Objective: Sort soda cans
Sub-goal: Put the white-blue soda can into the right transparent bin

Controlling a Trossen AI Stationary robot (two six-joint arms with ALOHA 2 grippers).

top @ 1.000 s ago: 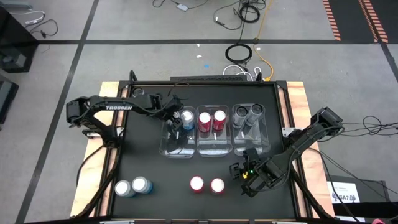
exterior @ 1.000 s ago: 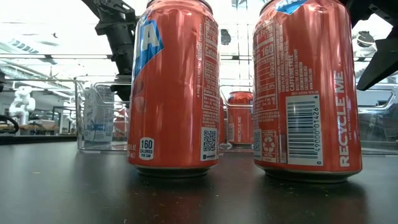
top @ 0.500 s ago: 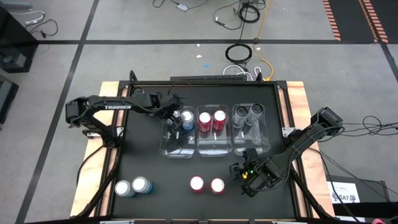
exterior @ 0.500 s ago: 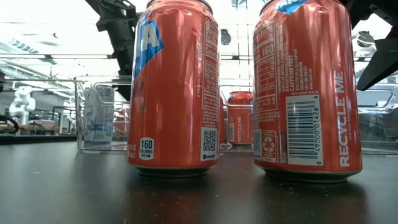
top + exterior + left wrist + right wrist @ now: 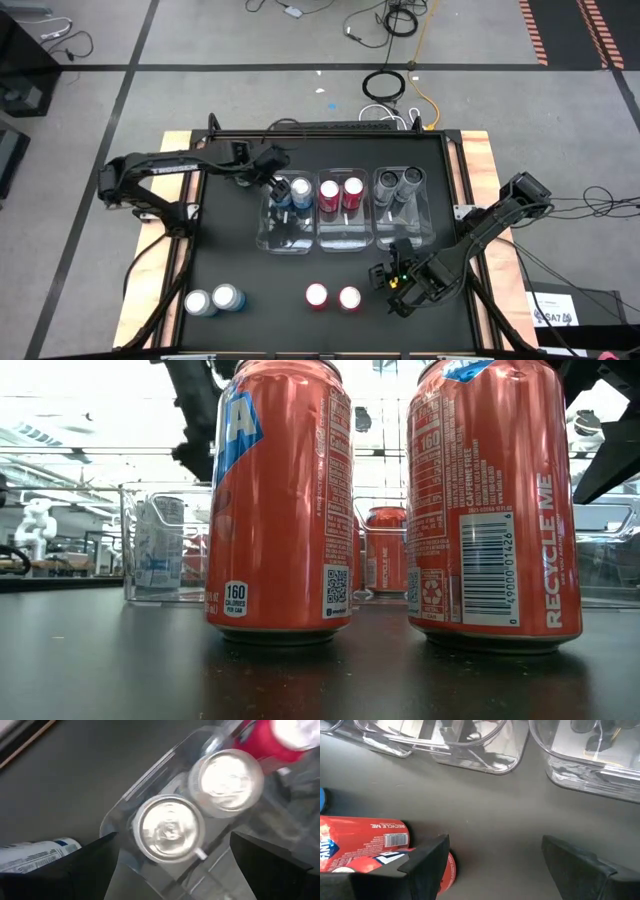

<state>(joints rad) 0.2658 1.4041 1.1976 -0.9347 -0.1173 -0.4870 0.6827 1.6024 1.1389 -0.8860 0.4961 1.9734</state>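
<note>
My left gripper (image 5: 272,180) hangs open above the left clear bin (image 5: 283,240). Two light blue soda cans (image 5: 170,826) (image 5: 227,775) stand upright in that bin below and between its fingers, and it touches neither. Two red cans (image 5: 340,192) stand in the middle bin and two dark cans (image 5: 398,182) in the right bin. On the table near the front stand two light blue cans (image 5: 212,300) and two red cans (image 5: 332,296). My right gripper (image 5: 390,280) hovers open just right of the red pair (image 5: 365,837).
The three clear bins (image 5: 345,240) sit side by side mid-table, their near halves bare. Open black tabletop (image 5: 270,290) lies between the bins and the front cans. In the low view the two red cans (image 5: 280,500) (image 5: 490,500) fill the foreground.
My left gripper has risen out of the left bin, and the near-left light blue can, which it covered before, now stands there partly in view beside the other. My right arm has kept still.
</note>
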